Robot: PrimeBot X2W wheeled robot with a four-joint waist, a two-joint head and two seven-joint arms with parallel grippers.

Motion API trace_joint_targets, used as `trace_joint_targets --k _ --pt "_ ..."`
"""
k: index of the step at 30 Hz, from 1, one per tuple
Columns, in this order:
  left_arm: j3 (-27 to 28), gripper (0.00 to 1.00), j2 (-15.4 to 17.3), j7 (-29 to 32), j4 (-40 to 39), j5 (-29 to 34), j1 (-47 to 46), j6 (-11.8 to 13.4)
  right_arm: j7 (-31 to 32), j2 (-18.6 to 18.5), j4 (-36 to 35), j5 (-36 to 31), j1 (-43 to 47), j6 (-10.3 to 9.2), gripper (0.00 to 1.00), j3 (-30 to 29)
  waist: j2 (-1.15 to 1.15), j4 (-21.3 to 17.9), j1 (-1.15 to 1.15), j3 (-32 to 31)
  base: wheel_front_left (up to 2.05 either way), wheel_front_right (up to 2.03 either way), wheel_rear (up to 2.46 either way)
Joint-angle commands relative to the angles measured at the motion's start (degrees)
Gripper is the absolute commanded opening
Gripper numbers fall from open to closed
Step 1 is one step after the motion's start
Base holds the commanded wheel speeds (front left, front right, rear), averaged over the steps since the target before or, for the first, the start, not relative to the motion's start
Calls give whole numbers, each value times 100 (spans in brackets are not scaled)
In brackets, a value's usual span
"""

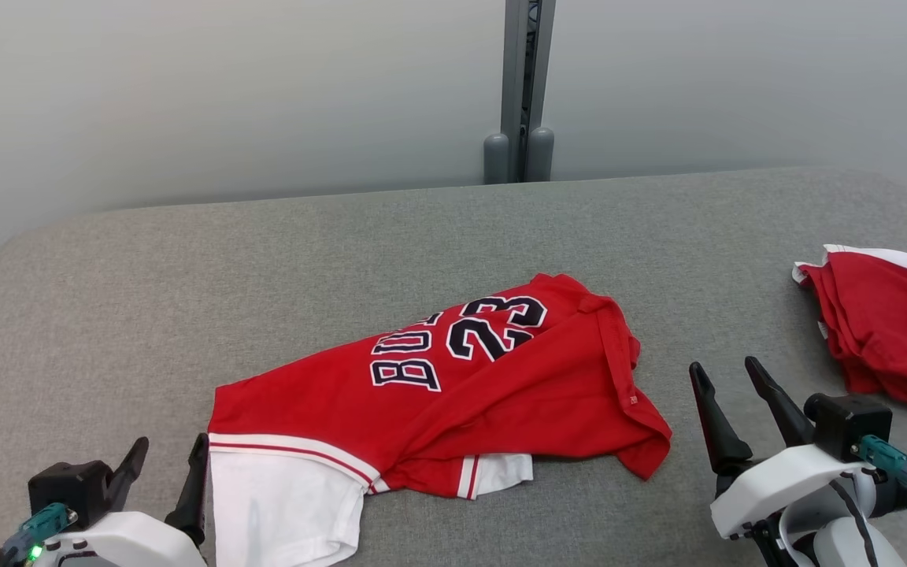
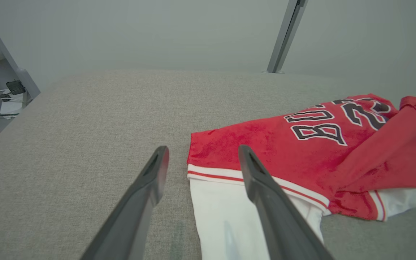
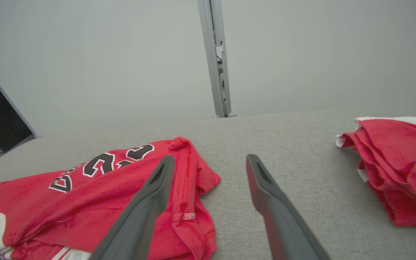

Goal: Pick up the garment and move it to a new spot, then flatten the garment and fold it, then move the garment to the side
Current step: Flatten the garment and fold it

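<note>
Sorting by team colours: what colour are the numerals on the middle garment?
Black with white outlines, on the red garment; clearest in the head view.

Left gripper (image 1: pixel 169 443): positioned at the lower left of the head view, fingers pointing up that view, jaws spread wide. Its fingers (image 2: pixel 144 196) rise well apart in the left wrist view.

Right gripper (image 1: pixel 724 365): positioned at the lower right, fingers tilted up and slightly leftward, jaws spread wide. Its fingers (image 3: pixel 150 202) stand equally parted in the right wrist view.

Each gripper mounts on a white wrist housing (image 1: pixel 776 480) carrying a teal connector (image 1: pixel 886 458).
</note>
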Motion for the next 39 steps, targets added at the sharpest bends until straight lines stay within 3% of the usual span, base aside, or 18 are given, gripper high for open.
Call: trace_joint_targets --k 1,13,24,39 --pt "79 100 -40 -169 -29 13 19 59 -51 -49 -60 -15 80 1 100 -5 0 -42 0 -23 0 0 0" --pt "476 100 -430 -1444 -174 358 224 117 -441 21 -394 -163 457 1 100 -197 0 -93 0 -117 0 0 0" --pt "731 100 -904 -1503 18 725 452 -204 -623 177 -758 -634 678 1 100 -366 0 -22 0 -209 0 0 0" --pt "1102 100 -1141 -1505 42 1047 565 -470 -629 242 -797 -850 746 1 100 -500 0 5 0 -234 0 0 0"
